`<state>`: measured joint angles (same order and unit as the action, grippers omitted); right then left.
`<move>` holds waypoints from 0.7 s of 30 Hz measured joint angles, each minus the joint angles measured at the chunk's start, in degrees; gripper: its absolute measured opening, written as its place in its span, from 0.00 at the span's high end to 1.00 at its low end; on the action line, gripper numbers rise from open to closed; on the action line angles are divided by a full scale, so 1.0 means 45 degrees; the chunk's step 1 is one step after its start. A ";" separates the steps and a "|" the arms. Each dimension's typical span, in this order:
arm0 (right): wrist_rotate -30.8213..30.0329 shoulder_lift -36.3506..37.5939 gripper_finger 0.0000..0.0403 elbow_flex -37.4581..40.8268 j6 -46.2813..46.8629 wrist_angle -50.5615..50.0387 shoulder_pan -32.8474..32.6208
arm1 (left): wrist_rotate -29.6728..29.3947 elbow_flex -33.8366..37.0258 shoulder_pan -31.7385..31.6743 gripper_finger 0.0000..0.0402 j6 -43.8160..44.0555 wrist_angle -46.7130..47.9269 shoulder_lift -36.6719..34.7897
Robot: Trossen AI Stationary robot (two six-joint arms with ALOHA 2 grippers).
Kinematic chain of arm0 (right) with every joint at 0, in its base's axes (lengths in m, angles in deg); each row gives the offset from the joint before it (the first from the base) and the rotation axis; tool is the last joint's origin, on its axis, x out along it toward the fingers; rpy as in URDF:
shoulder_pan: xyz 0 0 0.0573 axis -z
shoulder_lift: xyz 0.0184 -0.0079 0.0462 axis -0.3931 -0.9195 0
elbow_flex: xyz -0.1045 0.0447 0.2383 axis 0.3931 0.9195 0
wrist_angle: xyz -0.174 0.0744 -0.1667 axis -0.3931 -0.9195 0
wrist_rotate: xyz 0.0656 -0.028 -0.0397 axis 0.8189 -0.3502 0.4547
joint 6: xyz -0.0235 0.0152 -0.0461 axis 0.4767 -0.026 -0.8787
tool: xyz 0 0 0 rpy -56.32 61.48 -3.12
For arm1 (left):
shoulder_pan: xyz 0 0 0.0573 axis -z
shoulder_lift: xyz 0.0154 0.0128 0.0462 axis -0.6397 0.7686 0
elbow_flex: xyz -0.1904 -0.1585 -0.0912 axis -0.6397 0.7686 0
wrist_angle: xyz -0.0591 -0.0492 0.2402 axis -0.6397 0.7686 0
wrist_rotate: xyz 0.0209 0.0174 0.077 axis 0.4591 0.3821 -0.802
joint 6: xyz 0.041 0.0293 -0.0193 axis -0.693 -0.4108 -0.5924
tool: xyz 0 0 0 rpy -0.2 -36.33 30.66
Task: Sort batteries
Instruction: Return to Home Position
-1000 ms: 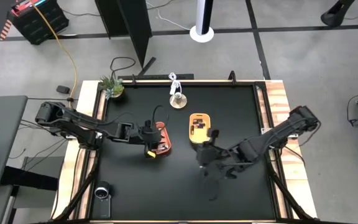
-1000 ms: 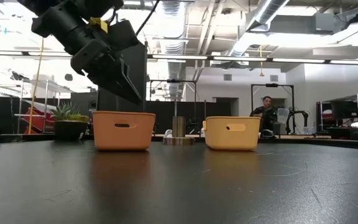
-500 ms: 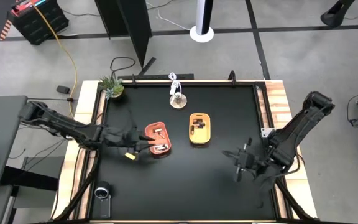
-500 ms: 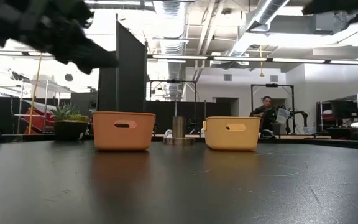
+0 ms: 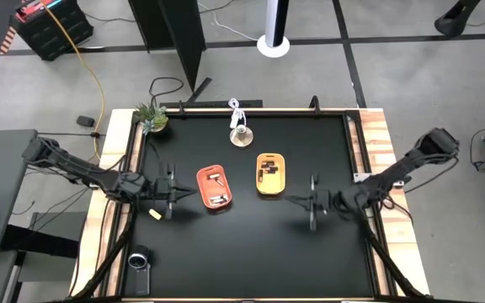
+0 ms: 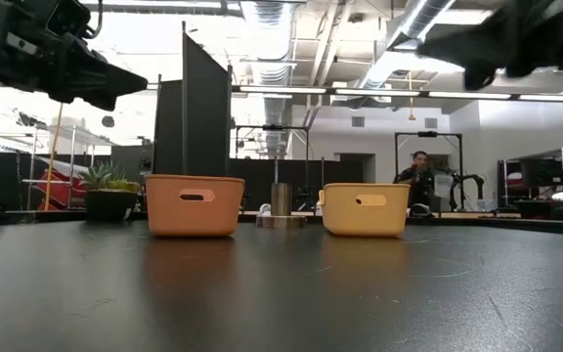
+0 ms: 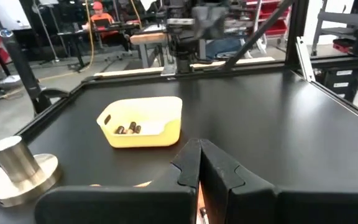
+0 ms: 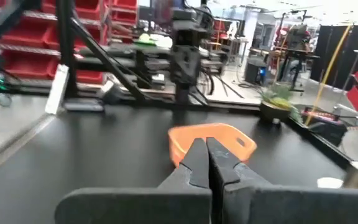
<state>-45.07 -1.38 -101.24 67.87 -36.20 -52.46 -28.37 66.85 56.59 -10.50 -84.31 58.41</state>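
The black tabletop point(image 5: 251, 252) carries everything, and no battery shows loose on it. The left arm point(image 5: 91, 175) reaches in over the left edge and the right arm point(image 5: 394, 175) over the right edge, both lying low and pointing toward the middle. Between them, around the centre of the tabletop, sit two oval trays just beside each other: the orange tray point(image 5: 209, 188) on the left-arm side and the yellow tray point(image 7: 148, 135) on the right-arm side, a little nearer the far edge. The left gripper point(image 7: 199, 148) stops short of the orange tray with its fingers pressed together and nothing between them; the right gripper point(image 8: 206, 149) is likewise closed and empty, well apart from the yellow tray. The silver batteries point(image 5: 218, 199) lie in the orange tray, and the dark batteries point(image 7: 128, 129) lie in the yellow tray close to its wall (so the sort looks finished). Were one to be lifted again, I would judge it light, rigid and smooth, likely to roll or squirt from a skewed pinch. The best hold is across the middle of the barrel, fingertips square to its length and opened only narrowly, approaching from above to clear the tray wall.
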 joint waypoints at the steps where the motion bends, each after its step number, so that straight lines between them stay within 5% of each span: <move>1: 0.0545 0.0099 1.00 0.0214 -0.0038 0.0030 0.0583 | 0.0004 0.0114 -0.0015 1.00 -0.0034 0.0030 -0.0148; 6: 0.3004 0.0370 1.00 0.1305 0.0088 0.1072 0.2541 | 0.0413 0.1054 -0.0378 1.00 0.0153 -0.0332 -0.0906; 12: 0.3138 0.1557 1.00 0.2875 -0.0164 0.2111 0.2762 | 0.0769 0.1381 -0.0800 1.00 0.0152 -0.0119 -0.1744; 21: 0.2054 0.5609 1.00 0.2878 -0.0037 -0.3093 0.2112 | 0.0975 0.1409 -0.1001 1.00 0.0236 0.2574 -0.4361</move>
<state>-35.83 23.86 -88.29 67.71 -50.12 -42.95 -23.98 73.19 52.09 -9.44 -72.72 38.79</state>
